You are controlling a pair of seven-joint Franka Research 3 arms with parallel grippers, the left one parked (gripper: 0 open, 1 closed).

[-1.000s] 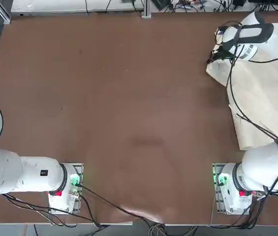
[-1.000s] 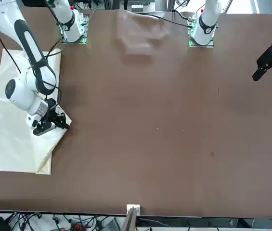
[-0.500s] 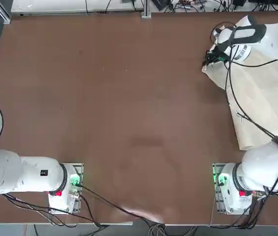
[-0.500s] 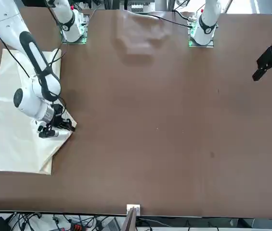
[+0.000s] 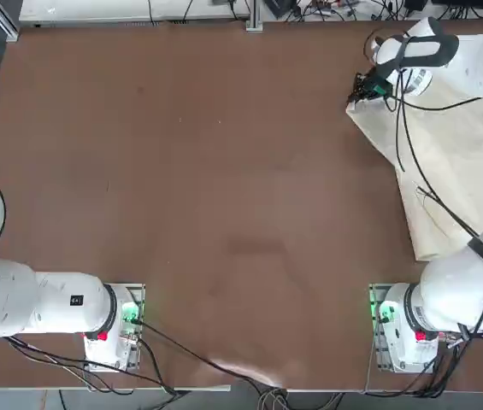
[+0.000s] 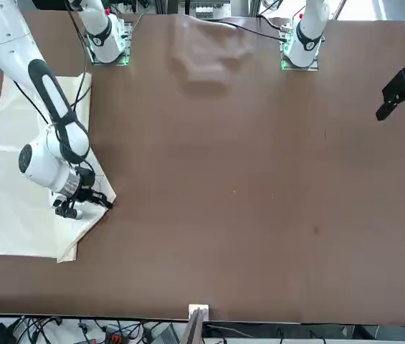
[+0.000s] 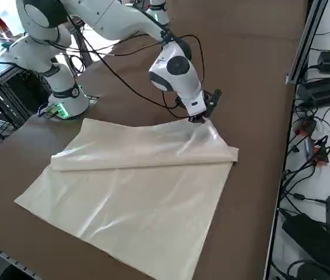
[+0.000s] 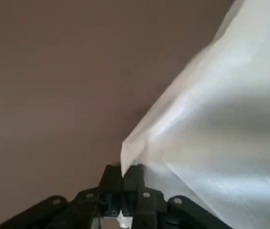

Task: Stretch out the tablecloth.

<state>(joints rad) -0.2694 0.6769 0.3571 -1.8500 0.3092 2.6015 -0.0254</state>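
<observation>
Tabletop point(image 5: 224, 171): broad, smooth, brown, with a soft sheen near the arm bases.
Tablecloth point(image 7: 135, 204): thin cream fabric, lying at the table's right-hand side; glossy wrinkles, a straight-edged layer folded over the rest.
Right arm point(image 7: 127, 23): rounded white shells, dark bands; hides part of the cloth from overhead, where the picture's edge cuts the fabric off.
Right gripper point(image 8: 123, 177): black, angular, above the table's far right; shut on a pinched tablecloth corner.
</observation>
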